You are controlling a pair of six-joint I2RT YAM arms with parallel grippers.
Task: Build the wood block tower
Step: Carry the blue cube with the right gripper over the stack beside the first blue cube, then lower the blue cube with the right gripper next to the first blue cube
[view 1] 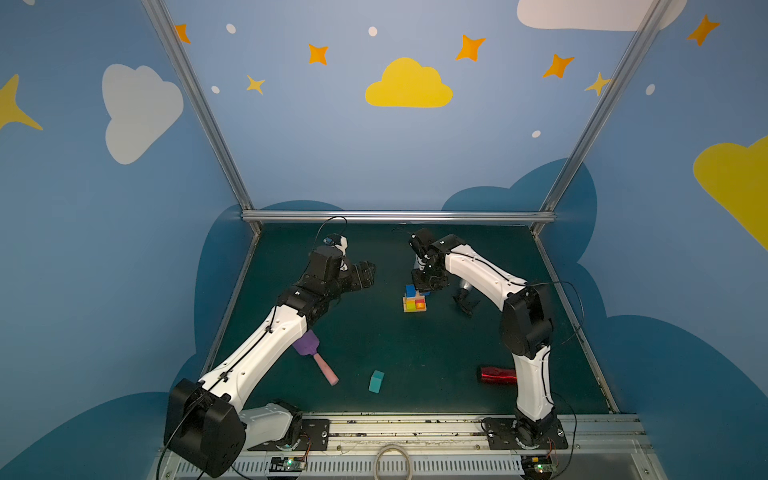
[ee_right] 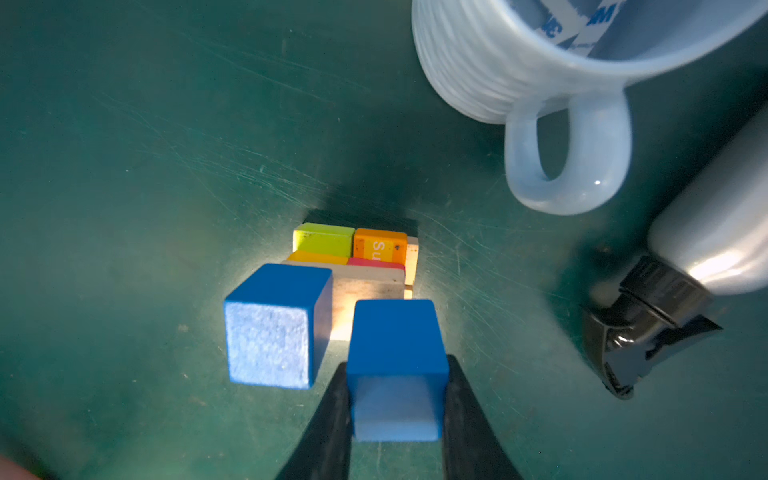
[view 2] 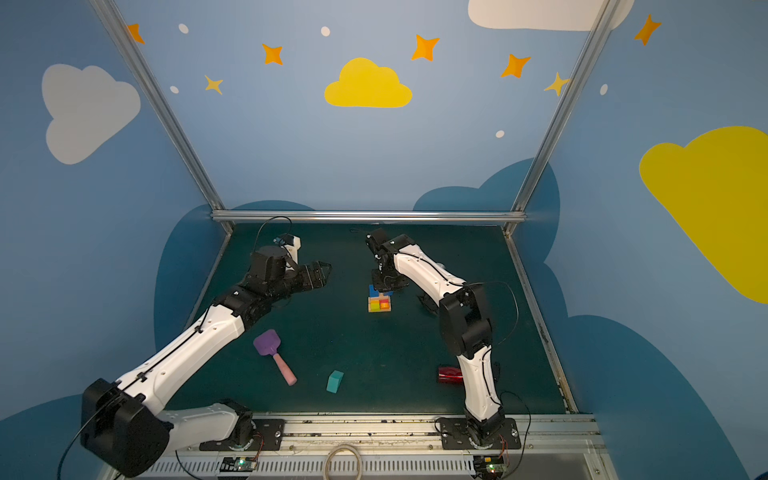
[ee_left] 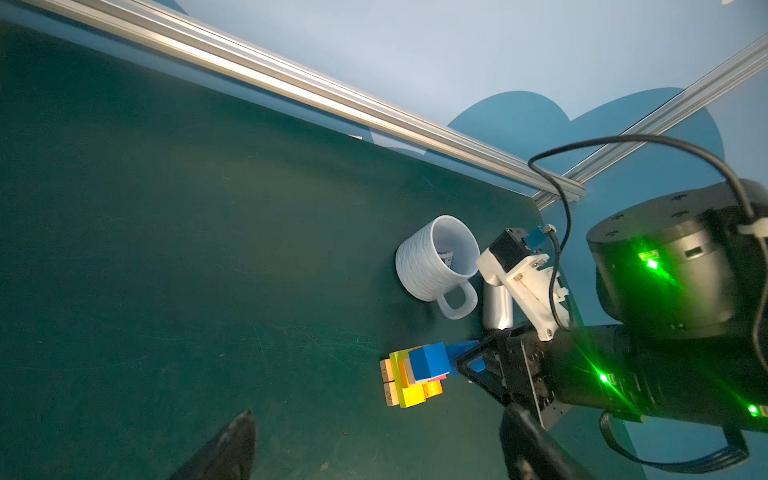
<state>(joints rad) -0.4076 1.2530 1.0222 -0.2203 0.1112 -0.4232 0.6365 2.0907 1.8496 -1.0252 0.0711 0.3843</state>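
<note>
- The right end effector (ee_right: pixel 395 374) is clenched on a blue wooden cube (ee_right: pixel 397 340), with one black finger against each side face.
- Just beside the held cube, on the left arm's side, a second blue wooden cube (ee_right: pixel 274 324) sits on the stack. A narrow gap shows between the two.
- Directly under the end effector lies a pale tan wooden slab (ee_right: pixel 365 286), the level that carries the blue cubes. I cannot tell whether the held cube's underside touches it yet.
- Lower down, beyond the fingertips, are a yellow-green wooden bar (ee_right: pixel 324 239), an orange wooden bar (ee_right: pixel 380 245) and a pink wooden block (ee_right: pixel 374 262). Together they make the compact wood block tower (view 1: pixel 414 302).
- Judging by this, the lower layers are done and one blue cube is placed. The second still has to be seated and let go.
- Well apart from the end effector, toward the robot's base, a teal house-shaped wooden piece (view 1: pixel 376 381) lies untouched on the dark green tabletop (view 1: pixel 415 357). It is probably the last piece, the cap.
- The left end effector (view 1: pixel 365 274) is released, its jaws wide and empty. It hovers well apart from the tower on its own side.
- A white ribbed mug (ee_left: pixel 432 257) stands upright near the right end effector, and a purple spatula with a pink handle (view 2: pixel 272 357) lies far off. Neither belongs to the build.
</note>
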